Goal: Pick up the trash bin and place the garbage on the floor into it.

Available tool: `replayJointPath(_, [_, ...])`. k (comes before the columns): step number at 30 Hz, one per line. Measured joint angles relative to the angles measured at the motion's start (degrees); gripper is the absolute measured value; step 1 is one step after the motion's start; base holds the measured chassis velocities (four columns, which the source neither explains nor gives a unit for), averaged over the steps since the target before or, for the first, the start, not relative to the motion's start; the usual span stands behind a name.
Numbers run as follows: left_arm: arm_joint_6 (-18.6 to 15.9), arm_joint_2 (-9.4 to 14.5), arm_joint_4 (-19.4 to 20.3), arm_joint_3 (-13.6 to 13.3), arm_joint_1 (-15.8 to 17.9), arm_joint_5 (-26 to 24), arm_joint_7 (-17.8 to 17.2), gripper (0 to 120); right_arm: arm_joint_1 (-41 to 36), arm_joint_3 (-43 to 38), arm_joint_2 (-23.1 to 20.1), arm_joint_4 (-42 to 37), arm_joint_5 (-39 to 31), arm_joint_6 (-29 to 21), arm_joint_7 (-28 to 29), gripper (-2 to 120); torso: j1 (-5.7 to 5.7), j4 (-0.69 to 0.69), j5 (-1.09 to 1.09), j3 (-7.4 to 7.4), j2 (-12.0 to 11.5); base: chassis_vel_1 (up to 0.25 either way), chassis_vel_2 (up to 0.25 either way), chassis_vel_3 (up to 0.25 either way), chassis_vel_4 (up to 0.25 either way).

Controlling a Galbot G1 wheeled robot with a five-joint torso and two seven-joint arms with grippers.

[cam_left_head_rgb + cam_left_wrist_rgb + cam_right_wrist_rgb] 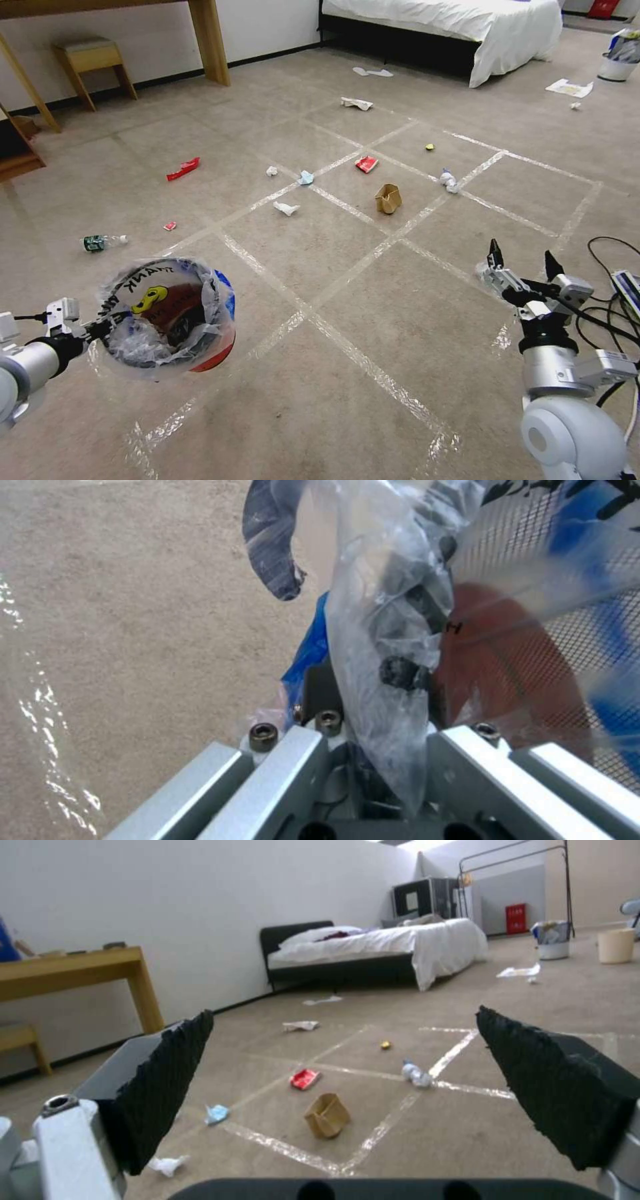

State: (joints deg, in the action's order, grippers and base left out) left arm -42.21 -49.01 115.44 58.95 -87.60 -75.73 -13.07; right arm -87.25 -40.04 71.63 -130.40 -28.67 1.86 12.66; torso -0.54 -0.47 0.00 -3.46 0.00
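Left gripper (100, 327) pinches bin (170, 313) by rim and liner; thin hold, bin may slip. Right gripper (523, 263) wide, empty, litter (388, 198) far ahead.

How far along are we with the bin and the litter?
Done: the left gripper holds the trash bin up by its rim. In hand: the right gripper hovers, jaws open and empty. Left: the brown paper bag, red wrapper and bottle lie on the floor.

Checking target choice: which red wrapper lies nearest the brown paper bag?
The square red wrapper just beyond the brown paper bag; both other red wrappers lie far left.
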Motion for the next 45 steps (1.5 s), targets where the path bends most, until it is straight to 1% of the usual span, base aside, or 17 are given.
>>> replayJointPath(3, [0.00, 0.13, 0.04, -0.33, -0.05, -0.39, -0.91, 0, -0.21, -0.13, -0.05, -0.23, 0.10, 0.39, -0.20, 100, 0.00, -0.01, 0.00, 0.00, 0.00, 0.000, 0.000, 0.000, 0.000])
replayJointPath(4, [-0.01, 0.12, 0.03, -0.60, -0.15, -1.19, -1.85, 0, -0.55, -0.34, -0.39, -0.42, 0.13, 0.58, -0.44, 100, 0.00, 0.00, -0.02, 0.00, 0.00, 0.000, 0.000, 0.000, 0.000])
replayJointPath(5, [-0.01, 0.12, 0.03, -0.60, -0.15, -1.19, -1.85, 0, -0.55, -0.34, -0.39, -0.42, 0.13, 0.58, -0.44, 100, 0.00, 0.00, -0.02, 0.00, 0.00, 0.000, 0.000, 0.000, 0.000])
replayJointPath(6, [-0.01, 0.12, 0.02, -0.75, -0.17, -1.67, -2.59, 0, -0.57, -0.50, -0.68, -0.42, 0.24, 0.60, -0.50, 100, 0.00, 0.00, -0.01, 0.00, 0.00, 0.000, 0.000, 0.000, 0.000])
replayJointPath(9, [-0.01, 0.15, -0.09, -0.79, -0.17, -1.84, -3.05, 0, -0.42, -0.67, -0.87, -0.31, 0.59, 0.70, -0.76, 100, 0.00, 0.00, -0.01, 0.00, 0.00, 0.000, 0.000, 0.000, 0.000])
replayJointPath(12, [-0.01, 0.67, -0.41, -0.83, -0.42, -2.47, -3.80, 0, 0.52, -0.78, -1.06, 0.55, 1.25, 1.21, -1.25, 100, 0.00, 0.00, -0.01, 0.00, 0.00, 0.000, 0.000, 0.000, 0.000])
replayJointPath(18, [-0.01, 0.41, -0.58, -1.07, -0.33, -2.64, -4.25, 0, 0.55, -0.96, -0.78, 1.08, 1.52, 1.65, -2.40, 100, 0.00, 0.00, -0.01, 0.00, 0.00, 0.000, 0.000, 0.000, 0.000])
replayJointPath(28, [-0.01, -0.87, -1.33, -0.87, -0.24, -2.34, -4.19, 0, 1.06, -0.88, -1.01, 1.69, 1.66, 2.21, -3.27, 100, 0.01, 0.00, -0.01, 0.00, 0.00, -0.011, 0.005, 0.004, -0.009])
replayJointPath(34, [0.00, -1.19, -1.50, -0.87, -0.09, -2.15, -4.14, 0, 1.22, -0.76, -1.05, 1.82, 1.66, 2.31, -3.56, 100, 0.02, 0.00, -0.01, 0.00, 0.00, -0.122, 0.117, 0.105, -0.112])
replayJointPath(45, [0.05, -0.99, -1.98, -1.07, 0.60, -2.12, -4.02, 0, 1.47, -0.47, -0.73, 2.10, 1.70, 2.36, -3.91, 100, 0.00, 0.00, -0.01, -0.02, 0.00, -0.218, 0.208, 0.210, -0.213])
